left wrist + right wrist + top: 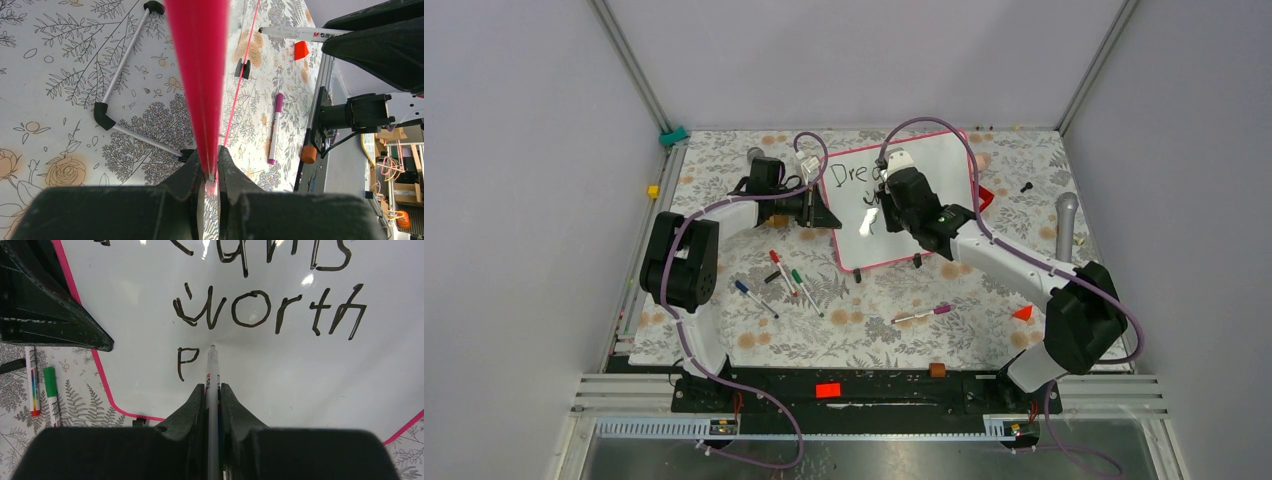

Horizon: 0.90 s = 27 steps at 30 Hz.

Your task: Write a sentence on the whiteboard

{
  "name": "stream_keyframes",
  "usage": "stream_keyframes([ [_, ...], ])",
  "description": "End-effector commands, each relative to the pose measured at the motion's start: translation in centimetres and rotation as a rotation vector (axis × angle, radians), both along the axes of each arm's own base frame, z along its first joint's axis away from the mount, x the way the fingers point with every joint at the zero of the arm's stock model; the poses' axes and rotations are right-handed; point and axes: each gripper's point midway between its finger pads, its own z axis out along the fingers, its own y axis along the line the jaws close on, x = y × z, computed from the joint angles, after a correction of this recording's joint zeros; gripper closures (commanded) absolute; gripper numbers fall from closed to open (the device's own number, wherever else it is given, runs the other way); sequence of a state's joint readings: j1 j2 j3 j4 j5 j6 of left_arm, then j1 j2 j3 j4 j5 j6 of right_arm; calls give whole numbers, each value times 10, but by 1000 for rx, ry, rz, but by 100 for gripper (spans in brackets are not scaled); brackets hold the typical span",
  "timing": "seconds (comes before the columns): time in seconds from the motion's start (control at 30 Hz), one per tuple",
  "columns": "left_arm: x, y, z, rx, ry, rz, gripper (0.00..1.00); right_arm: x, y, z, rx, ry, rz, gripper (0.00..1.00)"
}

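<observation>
A table (864,335) covered with a flowered cloth is enclosed by plain grey walls (524,150). Loose pens (789,275) are scattered on the cloth. The whiteboard (300,390) is stood tilted at the far middle of the table. The sentence (270,312) is written on it in black: a top line cut off in the right wrist view, "worth" below it, and a lone "P" under that. The left gripper (210,175) is pinched almost fully closed on the whiteboard's pink left edge. The right gripper (212,390) is closed narrowly on a marker (212,370), whose tip is set at the board just right of the "P".
</observation>
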State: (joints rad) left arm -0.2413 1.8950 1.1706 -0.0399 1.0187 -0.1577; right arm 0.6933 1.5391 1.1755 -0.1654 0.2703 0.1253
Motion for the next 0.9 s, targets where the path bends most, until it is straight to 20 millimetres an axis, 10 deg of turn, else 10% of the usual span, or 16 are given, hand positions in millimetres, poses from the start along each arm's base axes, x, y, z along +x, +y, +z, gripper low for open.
stream_keyframes([
  [0.0, -20, 22, -93, 294, 156, 84, 100, 16, 8, 19, 37, -56, -8, 100],
  [0.87, -20, 22, -94, 293, 157, 81, 100, -4, 1, -19, 55, 41, -33, 100],
])
